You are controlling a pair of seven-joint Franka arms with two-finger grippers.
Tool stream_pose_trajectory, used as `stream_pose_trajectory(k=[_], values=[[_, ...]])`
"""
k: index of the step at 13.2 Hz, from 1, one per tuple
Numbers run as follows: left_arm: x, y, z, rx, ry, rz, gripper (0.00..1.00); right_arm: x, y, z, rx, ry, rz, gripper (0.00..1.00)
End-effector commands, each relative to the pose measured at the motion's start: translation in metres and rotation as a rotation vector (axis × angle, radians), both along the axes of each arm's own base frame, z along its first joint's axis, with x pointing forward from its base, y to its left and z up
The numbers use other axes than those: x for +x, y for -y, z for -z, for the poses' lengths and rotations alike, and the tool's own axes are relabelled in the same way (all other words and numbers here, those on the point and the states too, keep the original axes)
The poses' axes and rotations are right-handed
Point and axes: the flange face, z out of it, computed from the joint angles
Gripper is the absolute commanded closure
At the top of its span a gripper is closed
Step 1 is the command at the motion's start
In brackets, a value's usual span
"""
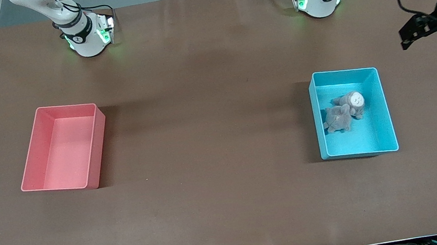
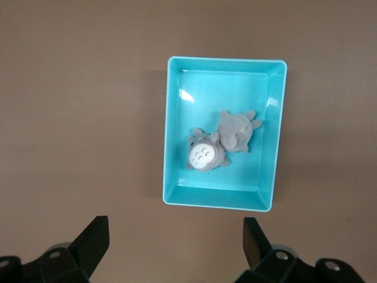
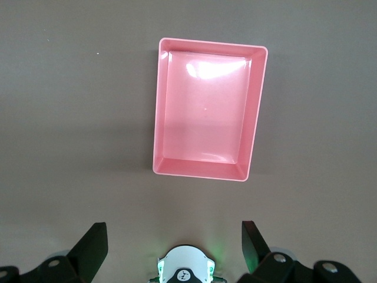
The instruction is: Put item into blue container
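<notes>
High over the table, left pincer (image 2: 175,244) and right pincer (image 3: 174,244) gape wide, holding nothing.

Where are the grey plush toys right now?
Both grey plush toys lie touching inside the blue container, toward the left arm's end of the table.

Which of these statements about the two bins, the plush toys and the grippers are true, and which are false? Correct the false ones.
1. Two grey plush toys lie in the blue container. True.
2. The pink bin holds one toy. False: nothing is in it.
3. The left gripper is shut on a toy. False: it is open and holds nothing.
4. The right gripper is open. True.
5. The blue container sits toward the left arm's end of the table. True.
</notes>
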Motion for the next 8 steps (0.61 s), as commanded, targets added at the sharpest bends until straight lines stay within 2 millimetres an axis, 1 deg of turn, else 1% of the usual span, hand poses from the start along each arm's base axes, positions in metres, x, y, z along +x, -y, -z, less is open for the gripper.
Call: stream_pose_trajectory(k=[1,3,5,7,8], values=[[0.003,-0.010,-0.030,-0.039,0.024,-0.031,0.00,-0.016,-0.001,-0.012,0.010,0.023,-0.006,0.00],[0.002,-0.010,-0.034,-0.037,0.030,-0.019,0.00,-0.014,-0.001,-0.009,0.008,0.019,-0.009,0.00],[0.002,-0.010,-0.035,-0.034,0.033,-0.021,0.00,-0.014,-0.004,-0.009,0.008,0.022,-0.013,0.00],[0.003,-0.008,-0.041,-0.037,0.048,-0.015,0.00,-0.013,-0.004,-0.009,0.008,0.023,-0.015,0.00],[0.003,-0.008,-0.041,-0.038,0.048,-0.015,0.00,-0.013,-0.005,-0.009,0.008,0.024,-0.016,0.00]])
